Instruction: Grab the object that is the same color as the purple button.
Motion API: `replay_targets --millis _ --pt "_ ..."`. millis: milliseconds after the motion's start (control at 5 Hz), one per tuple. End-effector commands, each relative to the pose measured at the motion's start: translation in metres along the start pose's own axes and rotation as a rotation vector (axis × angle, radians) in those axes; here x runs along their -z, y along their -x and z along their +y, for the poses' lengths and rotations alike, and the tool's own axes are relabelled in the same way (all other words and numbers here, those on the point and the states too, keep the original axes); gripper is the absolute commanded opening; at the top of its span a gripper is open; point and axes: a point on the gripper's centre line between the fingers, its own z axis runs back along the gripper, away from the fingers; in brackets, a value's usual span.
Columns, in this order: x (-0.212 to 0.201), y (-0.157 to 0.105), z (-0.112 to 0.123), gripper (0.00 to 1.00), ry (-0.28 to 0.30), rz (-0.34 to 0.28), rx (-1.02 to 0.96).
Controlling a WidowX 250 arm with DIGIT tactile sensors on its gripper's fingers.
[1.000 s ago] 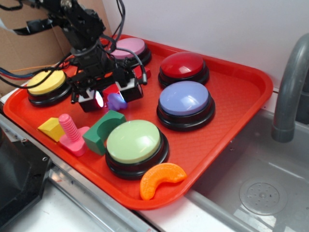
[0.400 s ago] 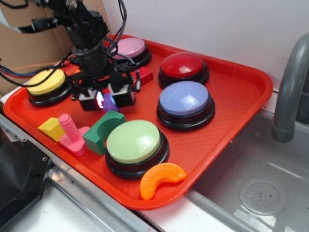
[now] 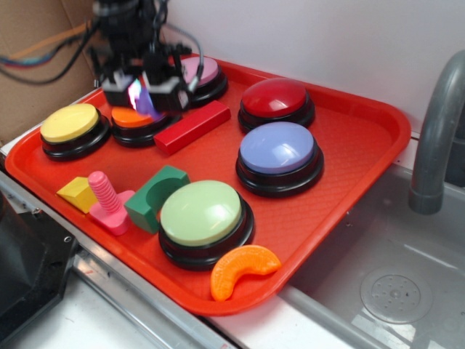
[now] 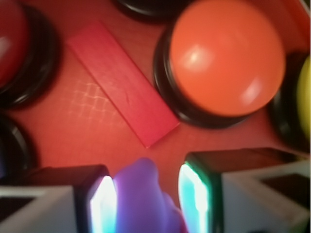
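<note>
My gripper hangs above the back left of the red tray, shut on the object, a small lumpy purple toy lit by the glowing pads. The wrist view shows the object between the two fingers, with the gripper high over the tray floor. The purple button, periwinkle dome on a black base, stands at the tray's right middle, well away from the gripper.
Beneath the gripper lie an orange button and a red block. Yellow, pink, red and green buttons, a pink bolt, green arch, orange crescent. Faucet at right.
The gripper closed on the purple toy and rose with it, moving back toward the far left of the tray. The orange button and red block now show below it.
</note>
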Motion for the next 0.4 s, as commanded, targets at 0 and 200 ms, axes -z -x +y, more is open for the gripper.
replay_targets --millis 0,200 --pt "-0.0795 -0.0182 0.0011 0.00 -0.001 -0.080 0.180" --pt "-0.0831 -0.0184 0.0098 0.58 -0.086 -0.102 0.124"
